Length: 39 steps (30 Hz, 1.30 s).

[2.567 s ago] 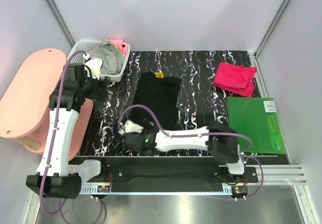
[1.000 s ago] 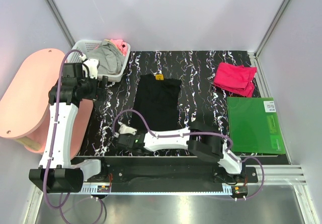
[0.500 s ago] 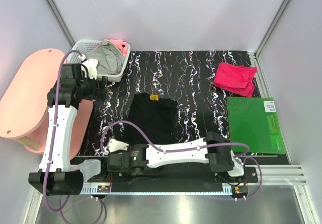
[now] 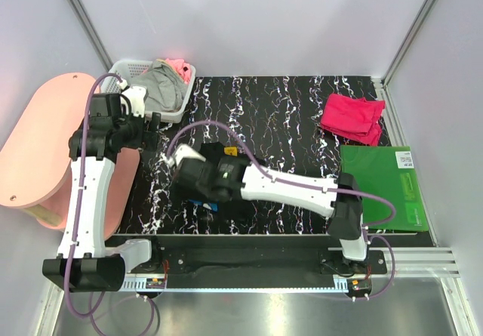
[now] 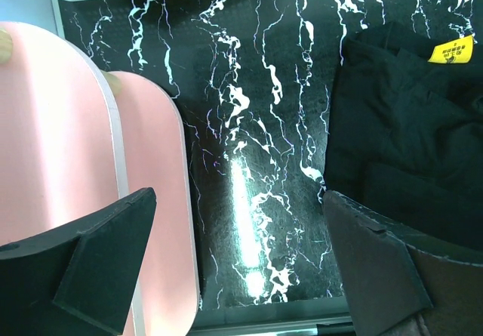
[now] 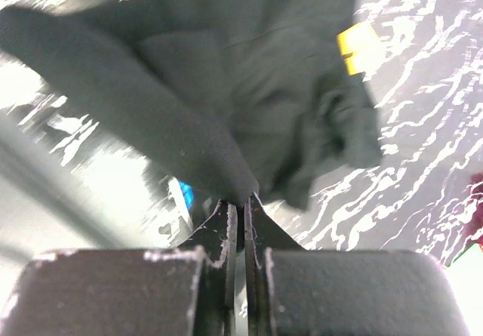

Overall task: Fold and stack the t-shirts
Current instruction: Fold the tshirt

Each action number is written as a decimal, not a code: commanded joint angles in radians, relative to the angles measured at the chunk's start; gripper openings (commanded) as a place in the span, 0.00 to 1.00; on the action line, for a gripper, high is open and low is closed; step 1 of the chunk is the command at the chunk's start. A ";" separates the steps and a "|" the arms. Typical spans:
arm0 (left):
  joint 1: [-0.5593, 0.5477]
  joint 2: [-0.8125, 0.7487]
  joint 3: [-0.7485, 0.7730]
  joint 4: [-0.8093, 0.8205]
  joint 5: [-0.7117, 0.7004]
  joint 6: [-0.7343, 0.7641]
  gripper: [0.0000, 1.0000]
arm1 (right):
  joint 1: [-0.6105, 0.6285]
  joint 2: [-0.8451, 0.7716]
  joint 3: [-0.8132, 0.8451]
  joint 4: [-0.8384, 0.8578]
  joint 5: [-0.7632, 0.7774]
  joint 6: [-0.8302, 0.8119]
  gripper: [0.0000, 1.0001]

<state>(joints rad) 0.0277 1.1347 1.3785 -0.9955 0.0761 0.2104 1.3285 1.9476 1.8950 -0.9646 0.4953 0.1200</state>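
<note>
From above, my right gripper [image 4: 198, 174] is clamped on an edge of the black t-shirt [image 4: 234, 200], on the worktop [image 4: 302, 102] just nearside of the basket [image 4: 183, 109]. The crimson-pink t-shirt [image 4: 352, 117] lies well to the basket's right. My left gripper [image 4: 153, 128] hovers beside the basket.

Left wrist: jaws wide, empty.

Right wrist: cloth peaks between my pinched jaws (blurred). I'd carry the edge low and level, then release it flat. My arm hides most of the shirt, and the print barely shows.
</note>
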 commanded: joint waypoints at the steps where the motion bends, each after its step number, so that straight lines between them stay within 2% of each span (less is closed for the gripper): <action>1: 0.008 0.010 0.044 0.012 0.019 0.012 0.99 | -0.090 -0.062 -0.016 0.118 -0.053 -0.075 0.00; 15: 0.006 0.059 0.031 0.011 0.047 0.007 0.99 | -0.322 0.045 0.047 0.225 -0.201 -0.157 0.00; 23: 0.006 0.056 -0.001 -0.020 0.157 0.035 0.99 | -0.462 0.166 0.168 0.254 -0.363 -0.137 0.00; 28: 0.008 0.000 -0.030 -0.005 0.165 0.050 0.99 | -0.450 0.123 0.202 0.254 -0.455 -0.074 0.00; 39: 0.006 -0.003 -0.024 -0.002 0.125 0.044 0.99 | -0.203 -0.076 -0.048 0.254 -0.299 -0.049 0.00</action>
<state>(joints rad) 0.0303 1.1591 1.3437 -1.0206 0.1986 0.2512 1.0466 1.9930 1.9034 -0.7444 0.1413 0.0349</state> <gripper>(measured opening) 0.987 0.022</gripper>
